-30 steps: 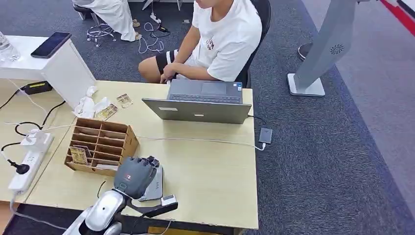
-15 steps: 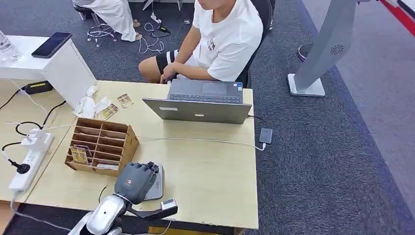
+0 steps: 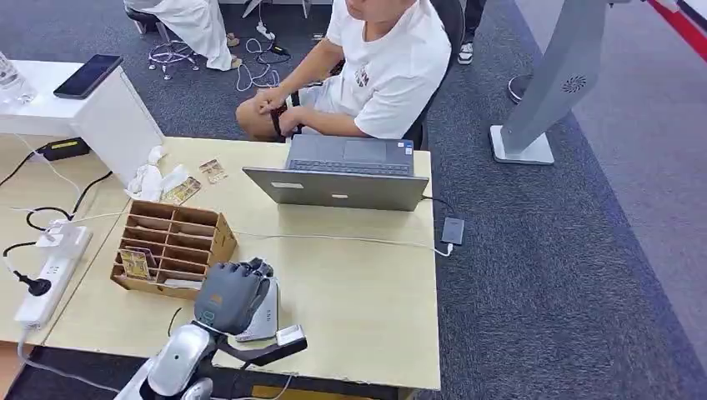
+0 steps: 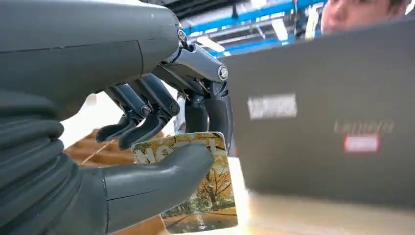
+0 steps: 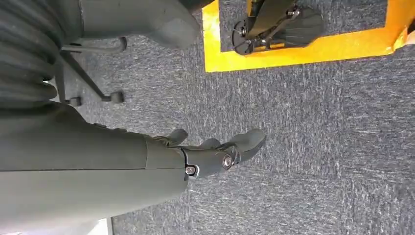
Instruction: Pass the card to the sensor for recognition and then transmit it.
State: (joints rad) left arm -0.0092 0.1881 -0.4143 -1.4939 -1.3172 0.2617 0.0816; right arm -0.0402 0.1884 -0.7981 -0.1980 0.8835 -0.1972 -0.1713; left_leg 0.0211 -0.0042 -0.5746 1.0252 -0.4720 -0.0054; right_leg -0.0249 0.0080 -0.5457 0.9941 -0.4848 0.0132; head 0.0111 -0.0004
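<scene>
The left hand (image 3: 231, 296) hovers at the near edge of the desk (image 3: 367, 308), over a grey sensor (image 3: 265, 321). Its thumb and fingers (image 4: 142, 115) pinch a card (image 4: 205, 196) with an autumn-tree picture. A wooden organizer (image 3: 171, 242) sits just left, a laptop (image 3: 338, 179) farther back. The right hand (image 5: 210, 154) hangs over carpet (image 5: 318, 161), fingers loosely extended, holding nothing.

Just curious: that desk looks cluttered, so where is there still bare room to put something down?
The wide bare patch is between the laptop, the white cable and the desk's near right corner. It is crowded around the wooden rack, the power strip and the left hand.
</scene>
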